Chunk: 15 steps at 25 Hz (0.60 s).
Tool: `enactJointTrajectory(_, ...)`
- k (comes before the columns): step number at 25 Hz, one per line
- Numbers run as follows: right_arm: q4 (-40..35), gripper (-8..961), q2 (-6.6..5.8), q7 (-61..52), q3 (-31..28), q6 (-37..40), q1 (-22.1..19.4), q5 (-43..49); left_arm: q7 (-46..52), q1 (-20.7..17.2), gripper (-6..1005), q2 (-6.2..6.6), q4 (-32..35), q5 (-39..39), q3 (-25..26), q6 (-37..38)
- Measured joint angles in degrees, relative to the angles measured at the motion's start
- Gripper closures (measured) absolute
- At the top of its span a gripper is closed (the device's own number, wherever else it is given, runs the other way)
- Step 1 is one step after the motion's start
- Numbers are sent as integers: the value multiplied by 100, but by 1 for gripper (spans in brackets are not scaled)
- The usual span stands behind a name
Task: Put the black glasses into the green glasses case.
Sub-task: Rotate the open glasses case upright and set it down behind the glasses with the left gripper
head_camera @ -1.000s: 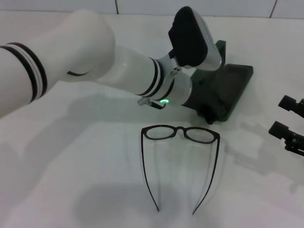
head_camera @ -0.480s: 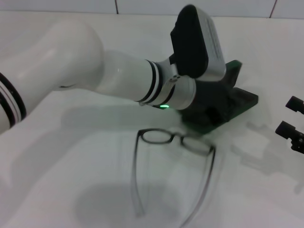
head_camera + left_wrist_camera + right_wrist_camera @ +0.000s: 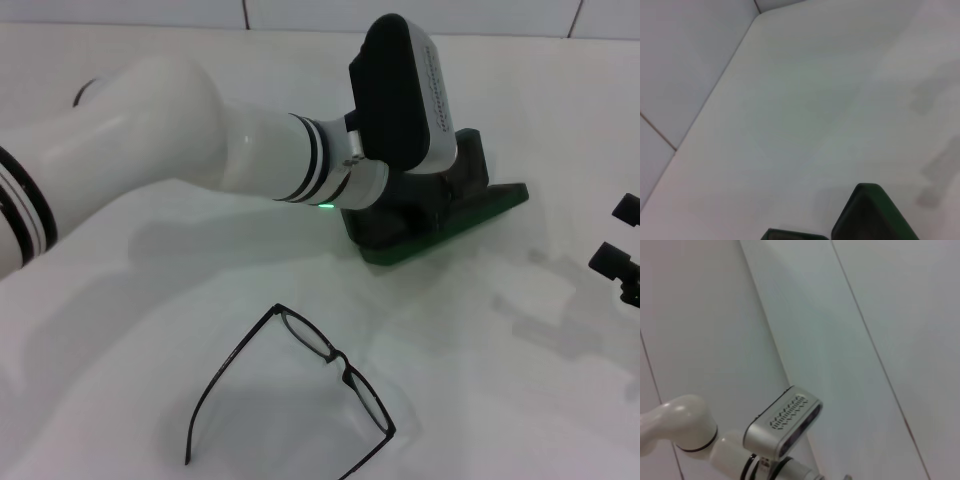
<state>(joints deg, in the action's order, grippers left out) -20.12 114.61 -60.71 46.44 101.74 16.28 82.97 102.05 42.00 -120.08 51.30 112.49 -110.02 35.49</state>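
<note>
- My left gripper (image 3: 440, 205) sits at the green glasses case (image 3: 440, 215), far of centre on the table (image 3: 150, 330). My wrist housing hides the fingers, which are all but shut, so I cannot tell whether they have hold of the case.
- The case has moved: a second ago it lay further right with its base pointing right and far; now it sits closer to centre, its long base running left-near to right-far and a darker part standing up behind my wrist, probably the lid.
- The black glasses (image 3: 300, 385) have moved a good deal. A second ago they lay just near of the case, lenses facing far and both temples trailing straight toward me; now they lie well apart from the case, nearer and further left, turned so the front runs diagonally.
- I judge my arm or the case knocked them as I swung through, though no picture shows the contact.
- For the task, the glasses remain outside the case and are now harder to reach, skewed and flat on the table.
- My left wrist view shows only green case (image 3: 875, 212) edges against bare table.
- My right gripper (image 3: 625, 255) is parked at the far right edge, fingers apart and empty.
</note>
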Motion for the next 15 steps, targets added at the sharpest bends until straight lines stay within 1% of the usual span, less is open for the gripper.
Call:
enactJointTrajectory(3,0,69,0,-8,-32,-15,5,3,7,-41,985,-8,14,-28,17,229)
enactJointTrajectory(6,0,69,-1,-15,-32,-45,11,0,12,-153,985,-32,54,-70,-134,344)
enactJointTrajectory(8,0,69,-6,-17,-31,-83,16,0,14,-250,985,-38,168,-164,-352,348)
enactJointTrajectory(11,0,69,-9,-18,-30,-124,39,1,14,-289,984,-42,222,-264,-628,248)
enactJointTrajectory(15,0,69,-3,-20,-21,-134,76,28,-6,-293,984,-47,265,-281,-704,93)
